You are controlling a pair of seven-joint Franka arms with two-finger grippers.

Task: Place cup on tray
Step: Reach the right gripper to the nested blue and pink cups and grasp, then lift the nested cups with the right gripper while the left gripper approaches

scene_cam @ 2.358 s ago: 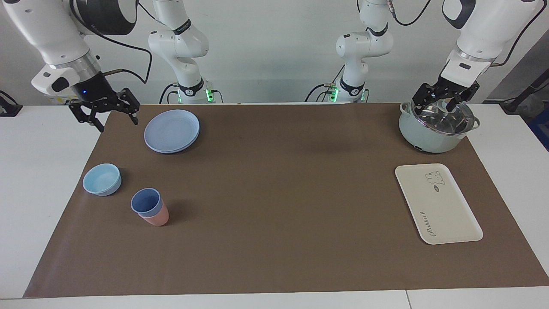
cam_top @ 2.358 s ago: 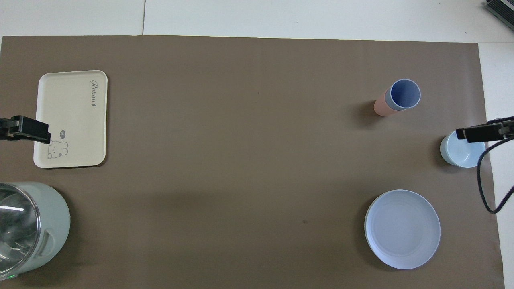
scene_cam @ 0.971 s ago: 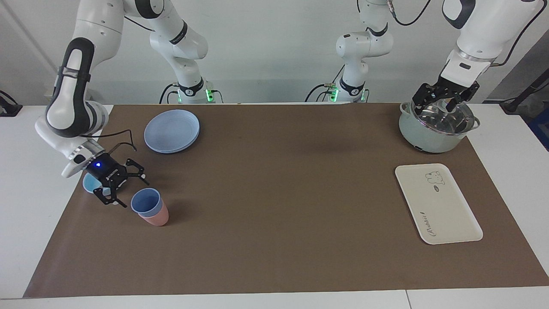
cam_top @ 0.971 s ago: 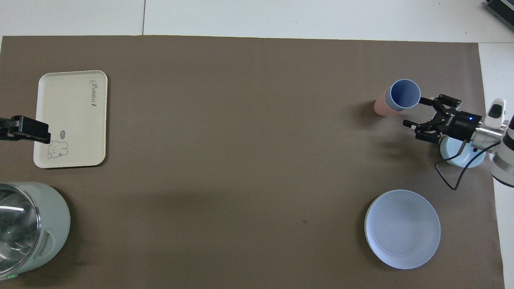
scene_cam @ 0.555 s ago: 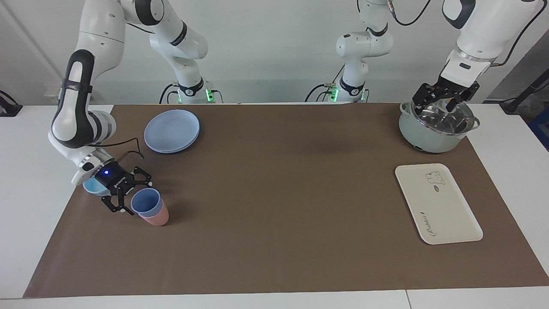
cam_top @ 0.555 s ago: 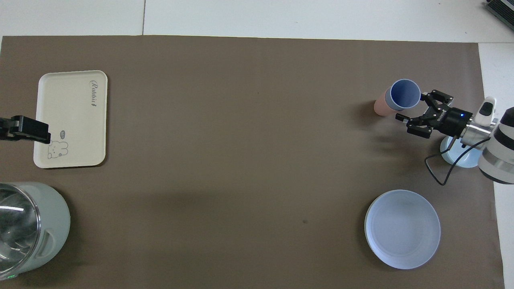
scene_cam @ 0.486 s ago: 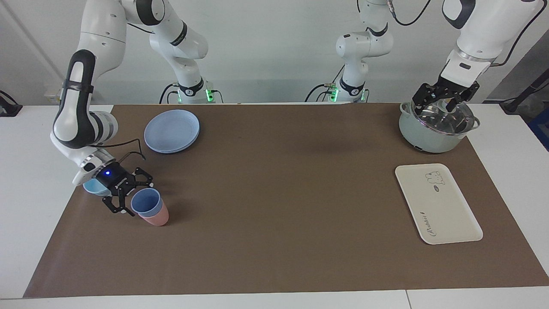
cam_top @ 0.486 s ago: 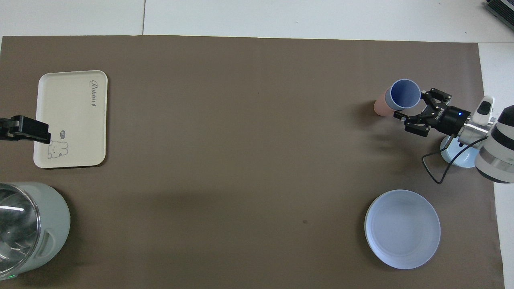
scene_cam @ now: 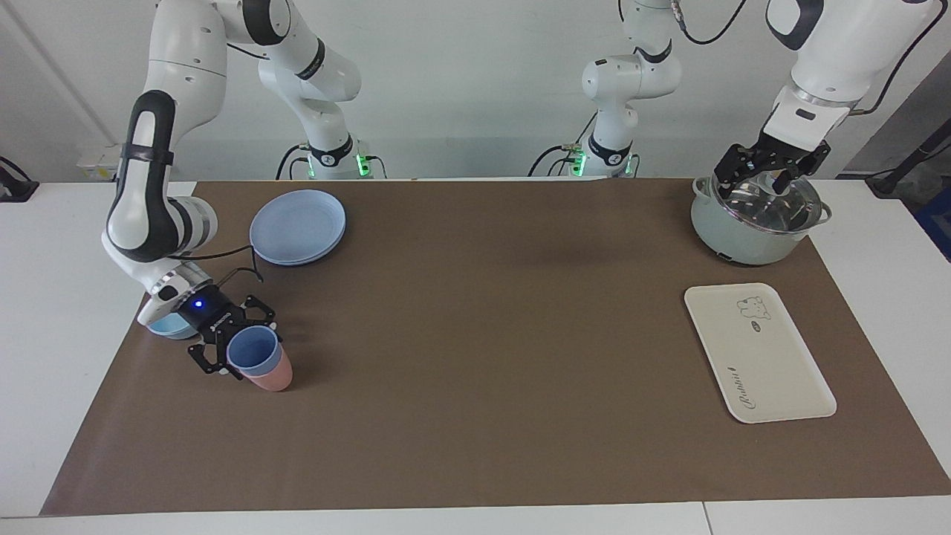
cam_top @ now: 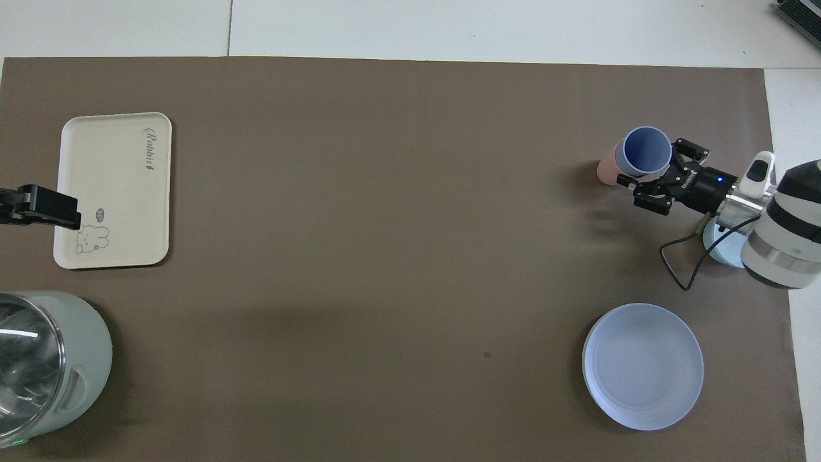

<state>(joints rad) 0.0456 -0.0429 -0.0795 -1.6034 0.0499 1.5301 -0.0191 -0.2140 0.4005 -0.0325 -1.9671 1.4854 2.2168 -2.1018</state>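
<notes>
My right pincer is low at the cup, fingers spread either side of its wall, not clenched yet. The cup sits nested in the pink tumbler at the right arm's end of the counter. It looks like light, stiff, slick plastic, so I'd grip below the rim and lift straight, or the pink one may come along. The tray is well apart, at the left arm's end. My left pincer waits over the tray, fingers spread.

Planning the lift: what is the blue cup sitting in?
The blue cup is nested in a pink cup; its lower part is hidden inside. Right tool flanks it.
</notes>
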